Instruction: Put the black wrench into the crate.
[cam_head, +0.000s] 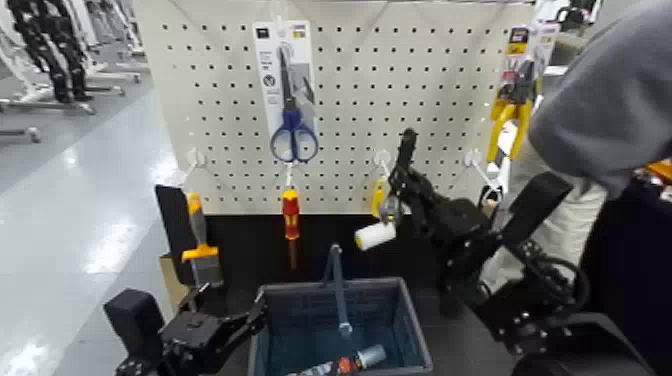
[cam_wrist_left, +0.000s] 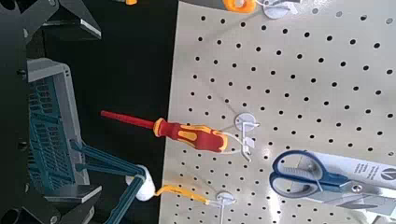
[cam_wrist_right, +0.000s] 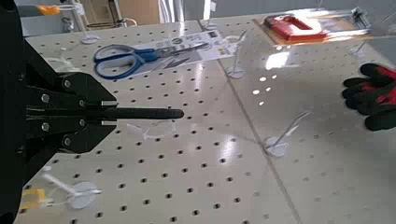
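1. Black wrench (cam_wrist_right: 149, 114) not in the crate (cam_head: 375, 287) yet; that nearest basket stands ready, a printed tube (cam_head: 340, 366) inside.
2. Left tool (cam_head: 236, 302), beside the crate, is spread and empty.
3. Right tool (cam_head: 403, 182), beyond the crate before the pegboard (cam_head: 350, 100), pinches the wrench; grasp done, carrying, lowering and release seem left.

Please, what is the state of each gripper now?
Left gripper: open, holding nothing, beside the crate.
Right gripper: closed on a slim black tool, seemingly the wrench, in front of the pegboard.
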